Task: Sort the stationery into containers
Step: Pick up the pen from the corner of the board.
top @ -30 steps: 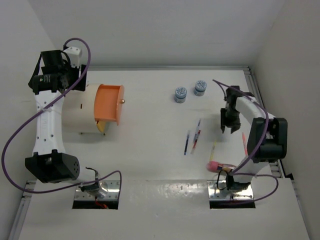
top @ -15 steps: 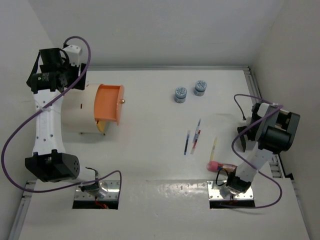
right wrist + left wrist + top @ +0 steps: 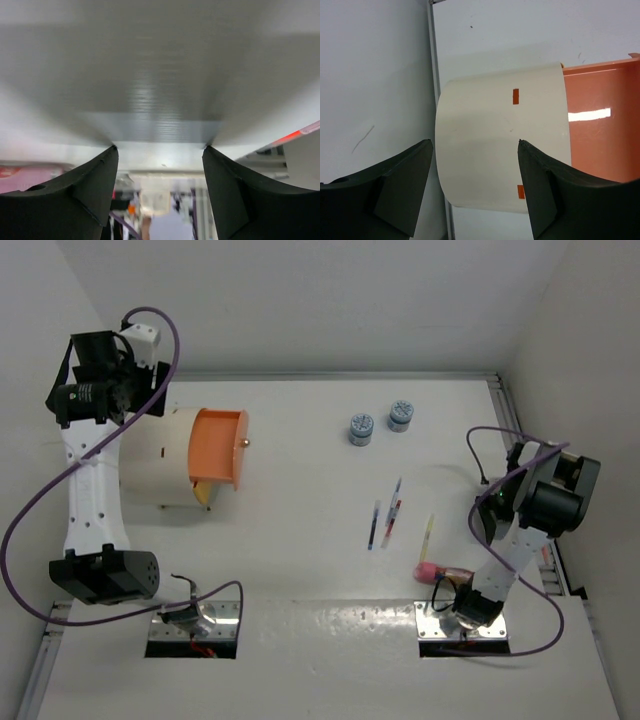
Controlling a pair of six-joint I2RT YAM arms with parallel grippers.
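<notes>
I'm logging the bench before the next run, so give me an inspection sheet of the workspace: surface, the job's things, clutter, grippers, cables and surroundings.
Surface: white table, glossy strip by the arm bases.
Job's things: cream drum at left, orange drawer sticking out of it; two blue-and-white round pieces at the far middle; thin pens and a pink cylinder lying loose near the right arm.
Clutter: nothing seen.
Grippers: left gripper open above the drum; right gripper open, nothing between its jaws.
Cables: purple cable loops off the left arm, another off the right.
Surroundings: white walls on three sides.
</notes>
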